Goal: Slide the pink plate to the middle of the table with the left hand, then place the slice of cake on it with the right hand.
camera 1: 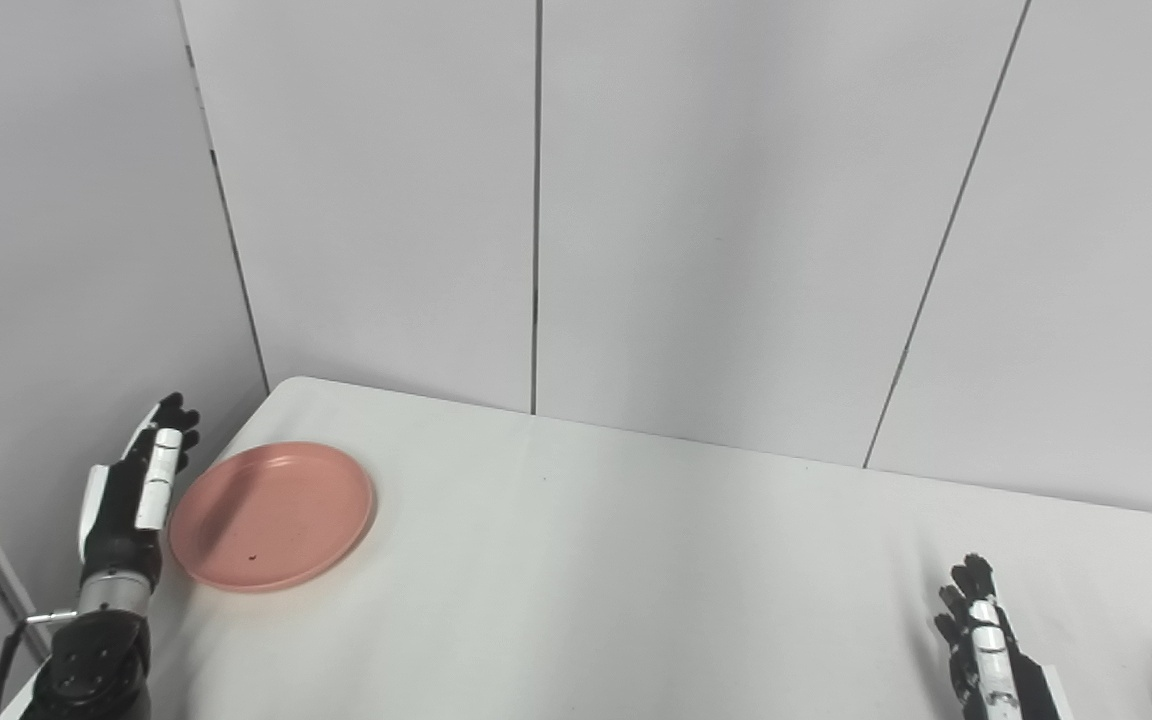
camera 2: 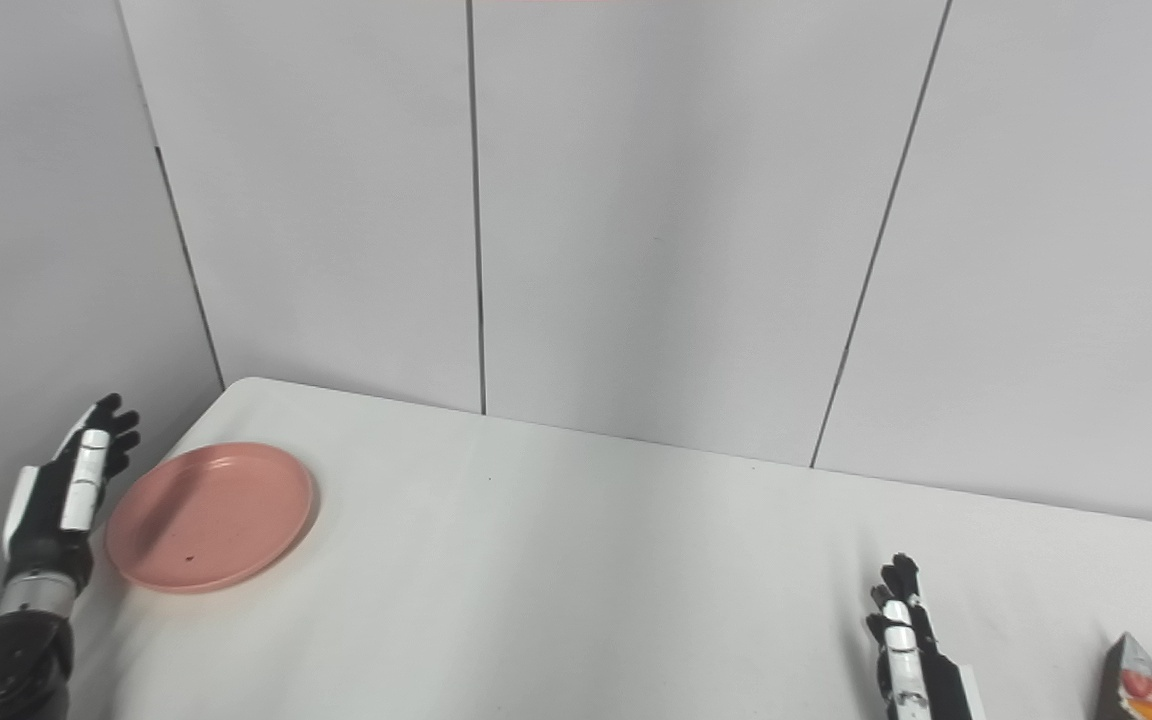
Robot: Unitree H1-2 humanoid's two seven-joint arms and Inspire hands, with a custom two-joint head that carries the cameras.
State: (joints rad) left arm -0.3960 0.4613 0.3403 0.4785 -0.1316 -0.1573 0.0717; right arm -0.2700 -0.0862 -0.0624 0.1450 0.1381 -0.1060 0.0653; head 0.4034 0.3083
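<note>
Pink plate (camera 1: pixel 272 516) lies at the frame's lower left on the white table (camera 1: pixel 636 560), just right of the left hand (camera 1: pixel 136 490), fingers straight and holding nothing. At the lower right, the right hand (camera 2: pixel 911 650), also released, stands left of the cake slice (camera 2: pixel 1141 685). Grey wall panels (camera 1: pixel 736 200) stand behind.

Two head cameras side by side look down across the same table (camera 1: pixel 636 560) toward the wall.
</note>
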